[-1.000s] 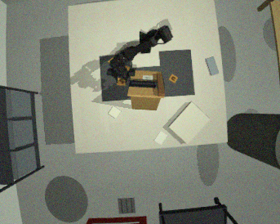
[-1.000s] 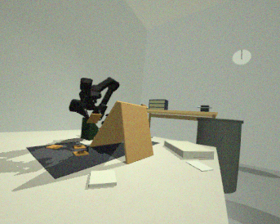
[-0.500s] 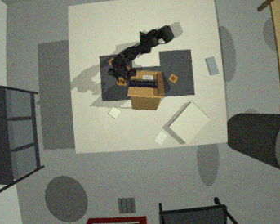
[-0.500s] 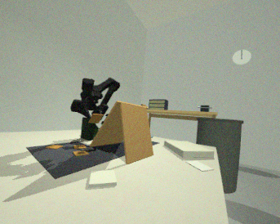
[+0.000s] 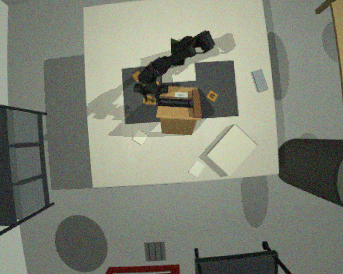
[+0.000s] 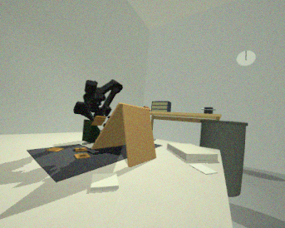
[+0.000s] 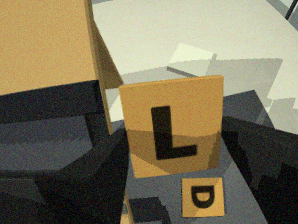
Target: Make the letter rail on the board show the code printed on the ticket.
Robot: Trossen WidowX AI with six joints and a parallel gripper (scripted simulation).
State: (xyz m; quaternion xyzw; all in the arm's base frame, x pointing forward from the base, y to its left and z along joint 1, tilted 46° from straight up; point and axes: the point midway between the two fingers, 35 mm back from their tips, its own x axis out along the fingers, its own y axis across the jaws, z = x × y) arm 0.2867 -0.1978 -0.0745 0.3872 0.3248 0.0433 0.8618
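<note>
My gripper (image 5: 150, 91) (image 6: 100, 117) (image 7: 174, 129) is shut on the L tile (image 6: 99, 121) (image 7: 172, 112), holding it above the dark mat beside the board's left end. The L reads upright in the wrist view. The wooden board (image 5: 178, 126) (image 6: 140, 137) (image 7: 45, 45) carries a dark rail (image 5: 176, 102) (image 7: 50, 102); no letter tile shows in its visible part. The D tile (image 7: 202, 197) lies on the mat, turned sideways. Another tile (image 5: 212, 95) lies right of the board. A small white label (image 5: 181, 94) is on the board; its print is unreadable.
The dark mat (image 5: 224, 75) (image 6: 53, 168) lies under the board. A white box (image 5: 232, 149) (image 6: 192, 152), a white card (image 5: 196, 168) (image 6: 203, 168), a small white block (image 5: 140, 137) (image 6: 104, 182) and a grey-blue block (image 5: 259, 80) are on the counter.
</note>
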